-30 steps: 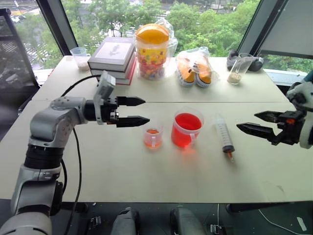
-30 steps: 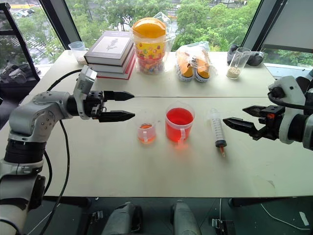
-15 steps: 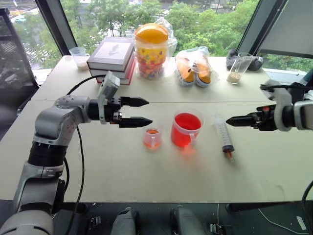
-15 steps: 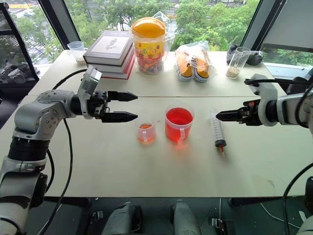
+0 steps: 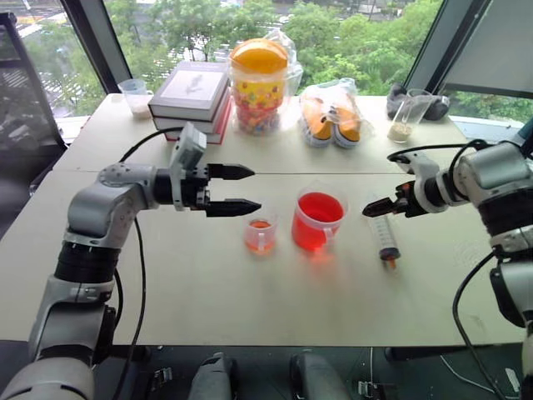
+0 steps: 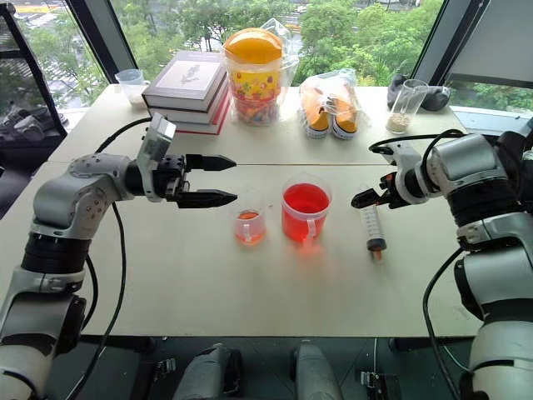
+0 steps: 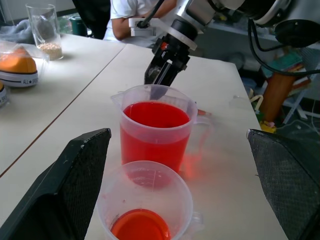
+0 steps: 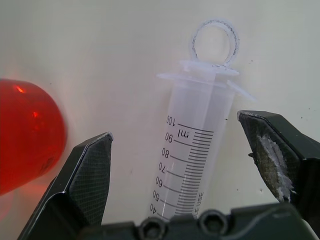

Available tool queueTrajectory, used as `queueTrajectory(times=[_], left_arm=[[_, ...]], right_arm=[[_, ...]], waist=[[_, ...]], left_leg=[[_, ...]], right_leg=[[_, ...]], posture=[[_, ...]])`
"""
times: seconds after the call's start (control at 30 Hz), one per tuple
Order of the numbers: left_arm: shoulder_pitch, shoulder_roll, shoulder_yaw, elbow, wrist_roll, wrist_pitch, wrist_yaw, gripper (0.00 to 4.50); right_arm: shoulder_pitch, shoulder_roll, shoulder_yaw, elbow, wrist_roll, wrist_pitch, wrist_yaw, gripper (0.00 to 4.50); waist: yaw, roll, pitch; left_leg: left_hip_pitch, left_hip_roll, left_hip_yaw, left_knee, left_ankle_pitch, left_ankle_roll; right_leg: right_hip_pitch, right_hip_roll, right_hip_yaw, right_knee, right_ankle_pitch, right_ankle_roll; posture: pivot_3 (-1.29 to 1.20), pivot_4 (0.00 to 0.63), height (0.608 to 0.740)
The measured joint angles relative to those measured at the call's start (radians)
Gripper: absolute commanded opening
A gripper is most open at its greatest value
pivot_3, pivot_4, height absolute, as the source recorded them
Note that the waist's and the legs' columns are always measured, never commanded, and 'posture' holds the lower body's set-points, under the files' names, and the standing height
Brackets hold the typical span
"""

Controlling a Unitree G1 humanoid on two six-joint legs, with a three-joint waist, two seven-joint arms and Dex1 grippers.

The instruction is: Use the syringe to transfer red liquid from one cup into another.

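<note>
The syringe [image 5: 385, 233] lies flat on the table, to the right of the larger cup [image 5: 317, 221], which holds red liquid [image 7: 156, 114]. The small beaker [image 5: 260, 234] stands just left of that cup with a little red-orange liquid in its bottom. My right gripper [image 5: 368, 210] is open and tilted downward over the syringe's far end. In the right wrist view its fingers [image 8: 89, 172] stand on either side of the barrel [image 8: 195, 145], apart from it. My left gripper [image 5: 256, 189] is open and level above and left of the beaker, empty.
Along the far edge of the table [image 5: 208, 292] stand a stack of books [image 5: 191, 92], a candy jar [image 5: 259, 87], a bag of orange shoes [image 5: 331, 112], a tumbler with grains [image 5: 404, 117] and a small cup [image 5: 135, 97]. A person [image 7: 135, 20] sits beyond the table.
My right gripper has swung left and down from the table's right side to the syringe's far end, tipping downward. The left gripper has stayed in place.
</note>
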Motion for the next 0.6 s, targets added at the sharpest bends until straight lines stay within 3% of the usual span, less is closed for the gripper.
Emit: queueTrajectory(times=[0.17, 0.27, 0.4, 0.43, 0.6], left_arm=[[0.001, -0.006, 0.004, -0.007, -0.001, 0.002, 0.010, 4.50], [0.001, -0.005, 0.007, -0.007, -0.001, 0.002, 0.015, 4.50], [0.001, -0.006, 0.007, -0.007, 0.000, -0.005, 0.021, 4.50], [0.001, -0.007, 0.007, -0.007, 0.000, -0.011, 0.022, 4.50], [0.000, -0.008, 0.007, 0.001, 0.000, -0.019, 0.021, 4.50]], right_arm=[[0.004, 0.054, 0.035, 0.062, -0.075, -0.031, 0.045, 4.40], [0.004, 0.067, 0.037, 0.077, -0.115, -0.044, 0.058, 3.59], [0.004, 0.090, 0.037, 0.083, -0.158, -0.064, 0.083, 1.64], [0.005, 0.091, 0.037, 0.083, -0.166, -0.067, 0.091, 1.44], [0.026, 0.089, -0.002, 0.059, -0.186, -0.057, 0.087, 1.44]], waist=[[0.000, 0.000, 0.000], [-0.001, 0.000, 0.000], [-0.005, 0.000, 0.000], [-0.005, 0.000, 0.000], [-0.003, 0.000, 0.000]], left_leg=[[0.000, 0.000, 0.000, 0.000, 0.000, 0.000], [0.000, 0.000, 0.000, 0.000, 0.000, 0.000], [0.001, 0.000, 0.000, 0.000, 0.000, 0.000], [0.001, 0.000, 0.000, 0.000, 0.000, 0.000], [0.001, 0.000, 0.000, 0.001, 0.000, 0.000]], right_leg=[[0.000, 0.000, 0.000, 0.000, 0.000, 0.000], [0.000, 0.000, 0.000, 0.001, 0.000, 0.000], [0.000, 0.000, 0.000, 0.001, 0.000, 0.000], [0.001, 0.000, 0.000, 0.001, 0.000, 0.000], [0.001, 0.000, 0.000, 0.001, 0.000, 0.000]], posture=[[0.00, 0.150, 0.740], [0.00, 0.150, 0.740], [0.00, 0.150, 0.740], [0.00, 0.150, 0.740], [0.00, 0.150, 0.740]])
